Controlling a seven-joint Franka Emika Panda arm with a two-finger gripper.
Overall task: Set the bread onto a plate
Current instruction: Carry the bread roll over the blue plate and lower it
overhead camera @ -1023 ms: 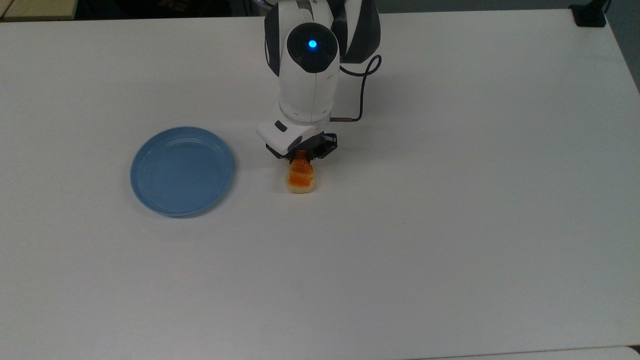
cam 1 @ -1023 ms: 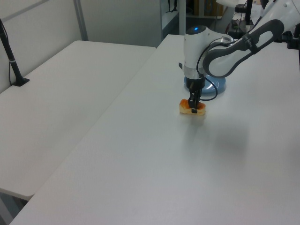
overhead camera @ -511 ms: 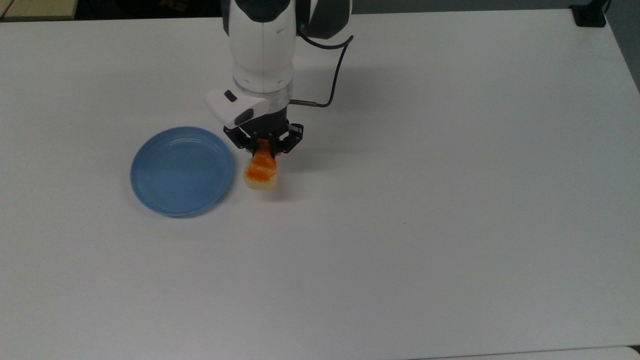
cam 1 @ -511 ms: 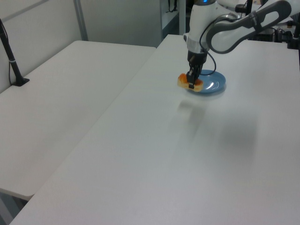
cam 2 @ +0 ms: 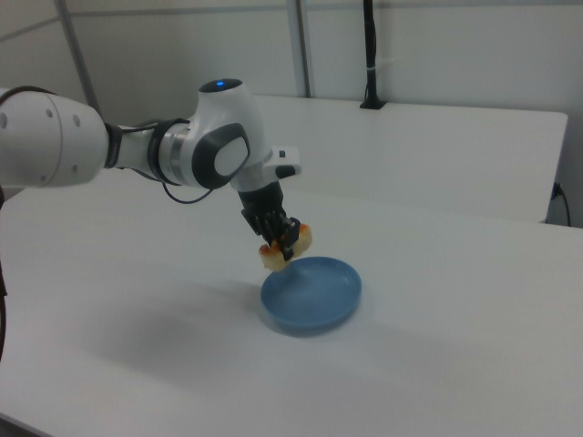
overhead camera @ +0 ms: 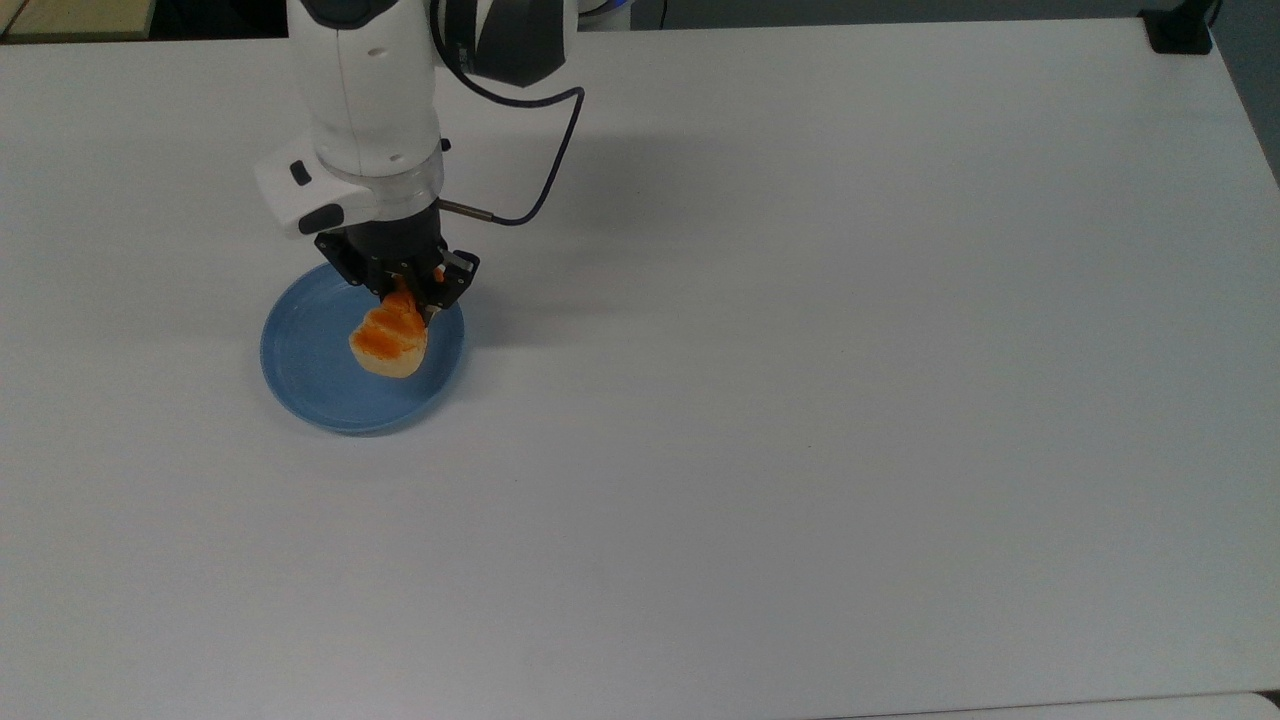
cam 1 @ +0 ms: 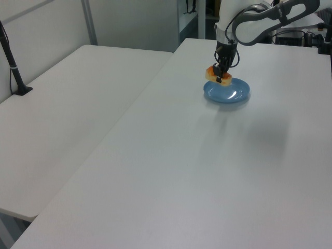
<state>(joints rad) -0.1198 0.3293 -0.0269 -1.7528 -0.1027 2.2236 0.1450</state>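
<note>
Bread airborne over the plate: my arm's hand (overhead camera: 408, 291) now hangs above the light-blue plate (overhead camera: 300, 370), its fingers clamped around the middle of the bread (overhead camera: 389, 339), which a second ago lay on the white tabletop (overhead camera: 800, 400) well to the top view's right of the dish. In that second I have lifted the loaf clear and swung it across, past the plate's rim and over the dish. The right view shows the bread (cam 2: 284, 248) off the surface, tilted, above the plate's (cam 2: 314, 314) rim at the right view's left side, with the hand (cam 2: 278, 238) gripping it from above; the left view has the loaf (cam 1: 219, 75) raised over the far part of the dish (cam 1: 231, 97). By my reading the carry is nearly done. What remains is to centre the bread, bring it down onto the plate and let go, minding that the loaf hangs slanted and could tip as it lands.
</note>
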